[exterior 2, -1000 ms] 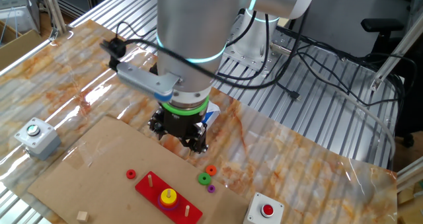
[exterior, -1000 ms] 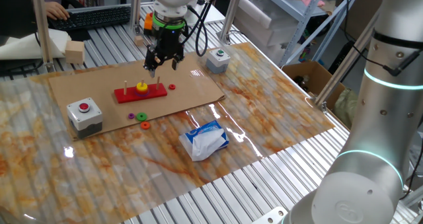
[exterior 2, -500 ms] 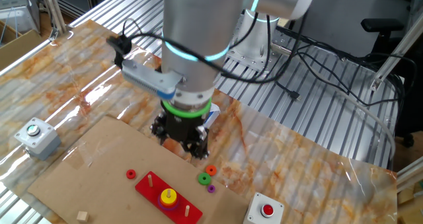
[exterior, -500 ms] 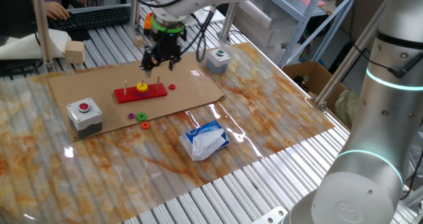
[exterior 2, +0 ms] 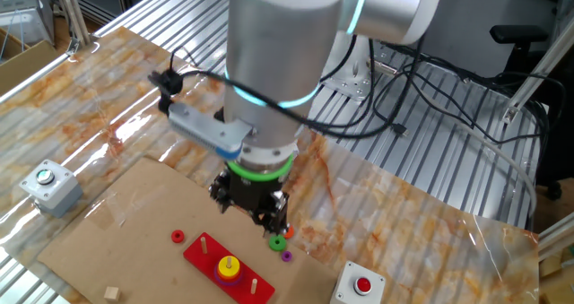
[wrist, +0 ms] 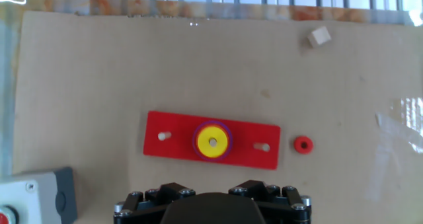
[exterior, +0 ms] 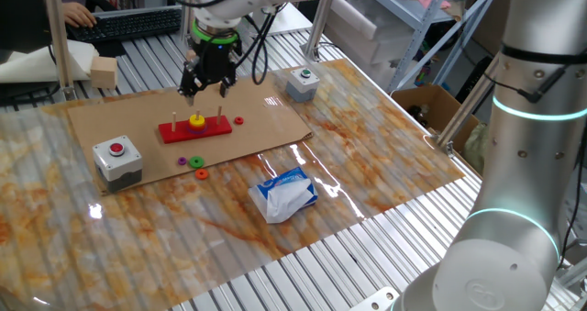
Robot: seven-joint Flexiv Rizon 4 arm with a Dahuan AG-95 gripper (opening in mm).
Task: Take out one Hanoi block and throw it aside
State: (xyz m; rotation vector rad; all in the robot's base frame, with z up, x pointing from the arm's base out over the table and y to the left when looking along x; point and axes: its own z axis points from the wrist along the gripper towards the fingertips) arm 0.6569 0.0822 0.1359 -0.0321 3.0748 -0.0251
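Shifting left since the earlier frame, the black two-finger gripper [exterior: 203,86] is hovering above the flat yellow ring-shaped Hanoi block [wrist: 213,141]; the hand view is showing its purple underlying ring, and jaw opening cannot be told.

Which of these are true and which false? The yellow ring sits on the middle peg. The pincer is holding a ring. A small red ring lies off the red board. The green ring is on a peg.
1. The yellow ring sits on the middle peg of the red board: true.
2. The pincer is holding a ring: false; it hangs above the board, holding nothing visible.
3. A small red ring lies off the board on the cardboard: true.
4. The green ring is on a peg: false; it lies loose beside the board.
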